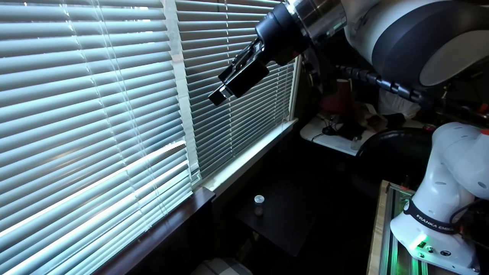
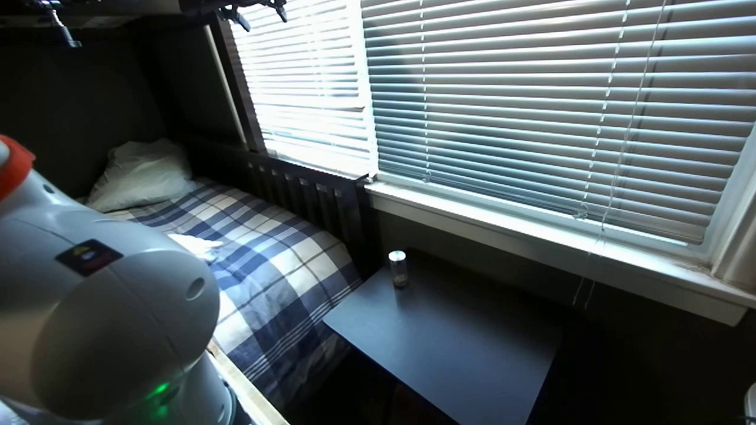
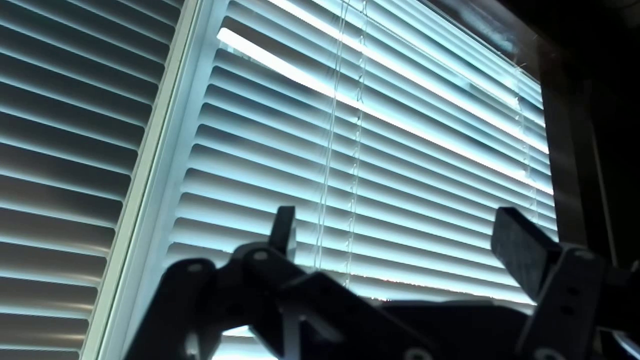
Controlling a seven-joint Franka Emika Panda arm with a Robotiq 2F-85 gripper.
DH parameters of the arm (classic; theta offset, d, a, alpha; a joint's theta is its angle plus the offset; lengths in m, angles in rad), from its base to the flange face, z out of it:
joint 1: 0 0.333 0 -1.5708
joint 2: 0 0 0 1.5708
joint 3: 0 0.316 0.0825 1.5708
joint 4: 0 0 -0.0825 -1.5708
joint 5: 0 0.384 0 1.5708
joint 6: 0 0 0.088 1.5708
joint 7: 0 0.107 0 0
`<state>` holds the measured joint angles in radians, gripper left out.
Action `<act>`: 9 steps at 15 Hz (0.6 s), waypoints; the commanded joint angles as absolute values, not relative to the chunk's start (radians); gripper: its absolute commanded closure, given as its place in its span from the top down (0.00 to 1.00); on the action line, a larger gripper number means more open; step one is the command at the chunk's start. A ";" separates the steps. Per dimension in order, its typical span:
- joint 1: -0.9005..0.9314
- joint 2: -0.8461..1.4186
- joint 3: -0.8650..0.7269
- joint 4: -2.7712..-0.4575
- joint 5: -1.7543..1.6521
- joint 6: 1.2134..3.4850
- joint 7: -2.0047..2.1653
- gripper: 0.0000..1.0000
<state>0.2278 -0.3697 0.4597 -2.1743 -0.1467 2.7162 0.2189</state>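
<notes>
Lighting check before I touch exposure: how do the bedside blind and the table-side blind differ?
Brightness: the bedside blind looks brighter; the table-side blind looks darker.
Gaps: the bedside blind's lower slats part in bright gaps; the table-side blind's look evenly spaced.
Below: the bedside blind has a dark wood rail; the table-side blind has a white sill.
Shared: both are lowered, with horizontal slats.

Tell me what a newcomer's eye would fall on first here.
Likely the pale slatted window blinds, glowing across much of every view, with the black jaws spread open before them in the wrist view. Next, in an exterior view, the blue-and-white plaid bedcover beside the dark rectangular table, then the small clear cylindrical jar standing upright on that table.
</notes>
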 commanded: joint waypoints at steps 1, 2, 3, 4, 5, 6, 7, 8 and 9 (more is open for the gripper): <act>0.224 -0.346 0.452 -2.155 -0.156 2.754 0.219 1.00; 0.219 -0.329 0.452 -2.136 -0.157 2.769 0.219 1.00; 0.203 -0.304 0.461 -2.103 -0.169 2.780 0.230 1.00; 0.204 -0.283 0.458 -2.082 -0.166 2.803 0.220 1.00; 0.194 -0.261 0.462 -2.053 -0.178 2.817 0.216 1.00; 0.182 -0.242 0.468 -2.026 -0.194 2.823 0.222 1.00; 0.173 -0.219 0.477 -1.997 -0.193 2.830 0.228 1.00; 0.165 -0.201 0.484 -1.971 -0.204 2.822 0.240 1.00; 0.167 -0.181 0.488 -1.945 -0.203 2.814 0.237 1.00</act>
<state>0.1857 -0.2577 0.4610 -2.0337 -0.1733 2.8119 0.2163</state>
